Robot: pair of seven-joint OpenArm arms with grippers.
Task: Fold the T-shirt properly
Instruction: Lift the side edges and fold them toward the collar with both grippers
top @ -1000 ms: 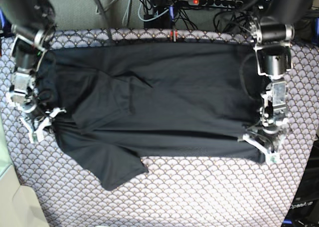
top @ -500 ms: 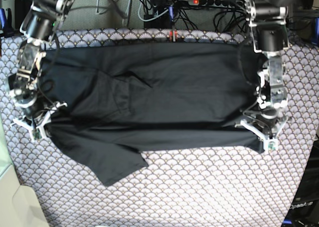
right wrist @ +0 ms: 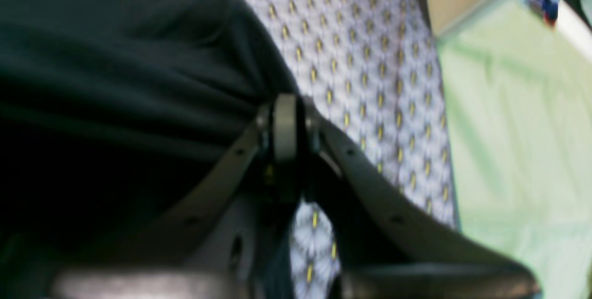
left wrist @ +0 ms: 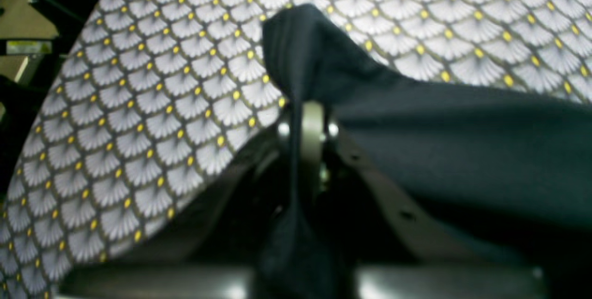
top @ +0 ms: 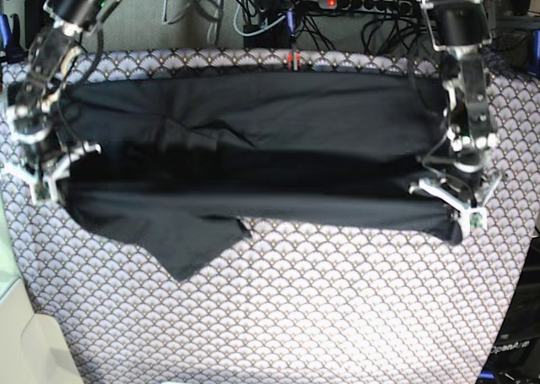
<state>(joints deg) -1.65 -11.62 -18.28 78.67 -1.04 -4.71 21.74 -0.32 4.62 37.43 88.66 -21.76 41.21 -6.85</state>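
T-shirt (top: 253, 177) stretched left-right across counter (top: 337, 316), far half of scalloped cloth. Left pincer (left wrist: 307, 118) clamped on shirt corner, right side of scene; right pincer (right wrist: 284, 123) clamped on bunched edge, left side. Sleeve hangs toward near-left. Bare patterned cloth near side; far edge close to cables (top: 371, 17).

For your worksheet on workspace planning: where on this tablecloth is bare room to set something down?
Widest free patch: the tablecloth between the T-shirt and the near table edge. Narrow bare strips flank both shirt ends, crowded by the left pincer and right pincer.
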